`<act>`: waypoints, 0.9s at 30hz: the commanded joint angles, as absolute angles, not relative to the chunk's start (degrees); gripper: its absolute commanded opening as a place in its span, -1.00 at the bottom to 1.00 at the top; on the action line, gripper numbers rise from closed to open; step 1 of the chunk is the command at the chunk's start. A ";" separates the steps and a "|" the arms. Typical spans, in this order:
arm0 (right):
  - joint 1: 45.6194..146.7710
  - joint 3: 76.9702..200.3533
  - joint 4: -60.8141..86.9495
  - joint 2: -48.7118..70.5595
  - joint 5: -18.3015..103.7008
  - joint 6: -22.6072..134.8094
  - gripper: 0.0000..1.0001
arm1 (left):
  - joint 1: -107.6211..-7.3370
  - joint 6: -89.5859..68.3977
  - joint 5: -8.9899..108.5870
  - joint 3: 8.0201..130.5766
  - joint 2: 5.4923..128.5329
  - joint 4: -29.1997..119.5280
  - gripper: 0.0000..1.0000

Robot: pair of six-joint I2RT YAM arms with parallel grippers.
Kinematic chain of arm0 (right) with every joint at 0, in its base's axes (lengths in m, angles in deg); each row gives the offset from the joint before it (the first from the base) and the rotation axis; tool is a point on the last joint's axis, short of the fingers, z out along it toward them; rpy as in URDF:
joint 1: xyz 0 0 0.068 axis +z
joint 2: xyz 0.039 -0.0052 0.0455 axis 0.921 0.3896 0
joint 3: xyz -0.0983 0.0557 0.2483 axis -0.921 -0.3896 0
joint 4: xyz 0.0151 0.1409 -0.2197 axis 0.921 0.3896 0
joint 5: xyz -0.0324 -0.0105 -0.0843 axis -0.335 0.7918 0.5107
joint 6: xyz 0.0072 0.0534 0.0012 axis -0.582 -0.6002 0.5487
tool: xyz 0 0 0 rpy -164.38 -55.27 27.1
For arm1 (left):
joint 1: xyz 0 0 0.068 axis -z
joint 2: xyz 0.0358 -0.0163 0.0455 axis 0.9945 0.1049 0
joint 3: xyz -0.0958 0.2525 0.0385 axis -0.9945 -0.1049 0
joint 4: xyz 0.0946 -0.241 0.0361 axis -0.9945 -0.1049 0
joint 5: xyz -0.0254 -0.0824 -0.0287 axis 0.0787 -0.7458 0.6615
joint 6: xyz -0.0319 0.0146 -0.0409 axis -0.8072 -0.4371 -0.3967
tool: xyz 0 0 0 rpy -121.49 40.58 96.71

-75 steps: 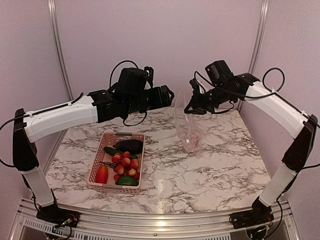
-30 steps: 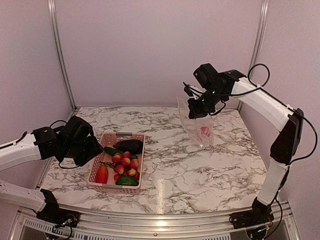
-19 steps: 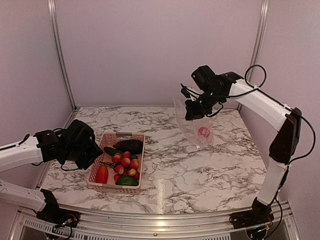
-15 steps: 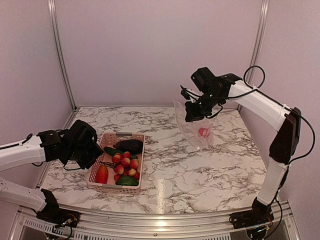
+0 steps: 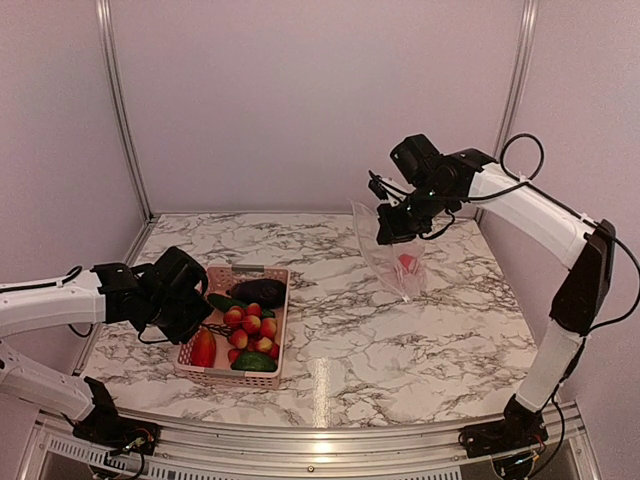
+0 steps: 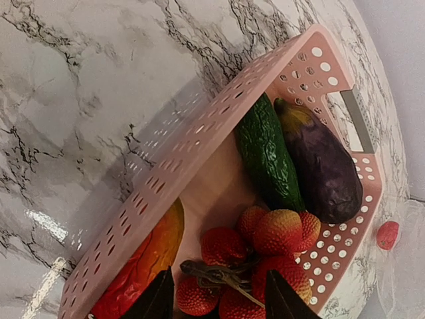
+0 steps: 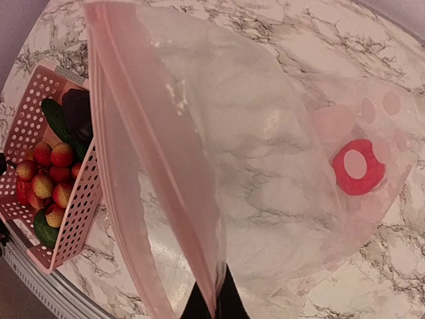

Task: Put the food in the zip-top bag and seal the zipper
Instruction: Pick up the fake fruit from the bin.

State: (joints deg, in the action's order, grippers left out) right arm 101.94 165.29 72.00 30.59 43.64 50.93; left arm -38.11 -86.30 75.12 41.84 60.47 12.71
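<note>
Right gripper point(image 7: 214, 300) seemingly on zipper point(image 7: 149, 146)

Left gripper point(image 6: 216, 302) over basket point(image 6: 199, 153), at its left wall. Directly ahead of the fingertips: cluster of small fruits point(image 6: 279, 232). Beyond the cluster, toward the basket's far end: cucumber point(image 6: 269, 159), with eggplant point(image 6: 322, 173) touching its right side. Left of the tips, along the wall: one long piece point(image 6: 143, 266). Basket sits on table point(image 5: 400, 340).

Right gripper point(image 7: 212, 302) well off to the right, above the table. Zip-top bag point(image 7: 265, 166) hangs below it, zipper point(image 7: 153, 166) running away from the tips. One red print point(image 7: 358, 166) low on the bag, right of the tips.
</note>
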 commanded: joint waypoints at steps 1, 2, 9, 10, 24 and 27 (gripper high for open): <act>102.51 164.27 70.79 28.15 44.92 50.29 -1.00 | -37.84 -86.75 77.18 39.62 60.97 15.40 -0.07; 102.54 164.05 70.89 27.99 44.97 50.32 -1.00 | -37.84 -86.48 77.28 39.34 61.36 16.32 -0.08; 102.50 163.75 70.96 27.68 44.83 49.50 -1.00 | -37.57 -87.75 77.28 36.63 62.54 21.25 -0.16; 102.49 163.82 70.92 27.67 44.74 49.35 -1.00 | -37.57 -87.51 77.73 36.42 62.61 21.77 -0.19; 102.54 163.29 71.45 27.16 44.84 48.41 -1.00 | -37.73 -83.50 79.78 37.15 64.94 24.81 -0.67; 102.51 163.24 71.62 27.14 44.98 48.37 -1.00 | -37.79 -81.21 80.91 37.91 65.43 25.21 -0.81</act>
